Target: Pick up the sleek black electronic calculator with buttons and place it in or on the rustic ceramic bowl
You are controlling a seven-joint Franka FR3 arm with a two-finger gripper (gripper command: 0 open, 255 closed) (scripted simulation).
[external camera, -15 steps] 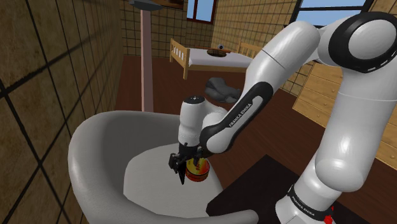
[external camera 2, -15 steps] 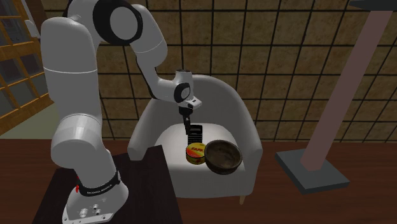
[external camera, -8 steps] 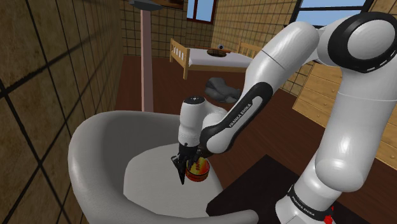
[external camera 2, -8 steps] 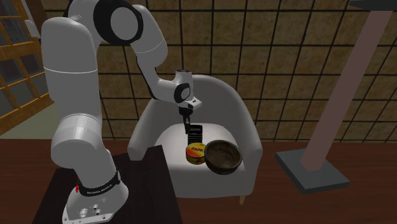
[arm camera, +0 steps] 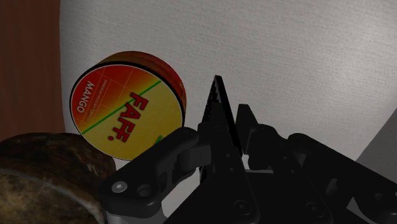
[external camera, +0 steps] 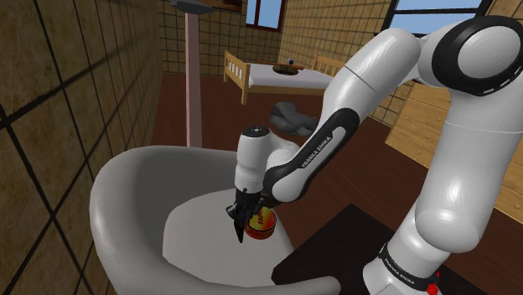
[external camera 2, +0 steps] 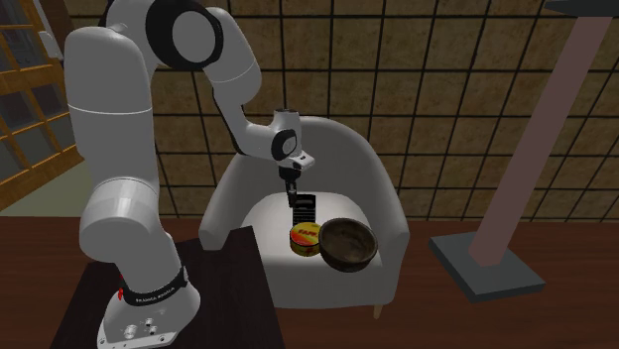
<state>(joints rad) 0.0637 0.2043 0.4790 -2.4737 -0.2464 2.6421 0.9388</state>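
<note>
A thin black calculator [external camera 2: 304, 209] stands on edge on the white seat of an armchair [external camera 2: 266, 214]. My gripper [external camera 2: 292, 190] comes down on it from above and is shut on its top. In the wrist view the calculator [arm camera: 216, 107] shows edge-on, its button row jagged, clasped between the two black fingers [arm camera: 181, 153]. The brown, rough-looking bowl [external camera 2: 347, 243] sits on the seat's front corner, at the second exterior view's right of the calculator. The bowl's rim [arm camera: 44, 175] also shows beside the gripper [arm camera: 219, 143]. In the shoulder view the gripper [external camera: 241, 219] hangs low over the seat.
A round red-and-yellow tin [external camera 2: 305, 237] marked with a mango label lies in front of the calculator, beside the bowl, close to the fingers [arm camera: 127, 105]. The armchair's curved back and arms [external camera: 126, 193] ring the seat. A lamp pole [external camera 2: 536, 149] with a dark base stands on the floor nearby.
The fingers have closed from wide apart onto the calculator. The arm, the tin and the bowl have stayed where they were.
</note>
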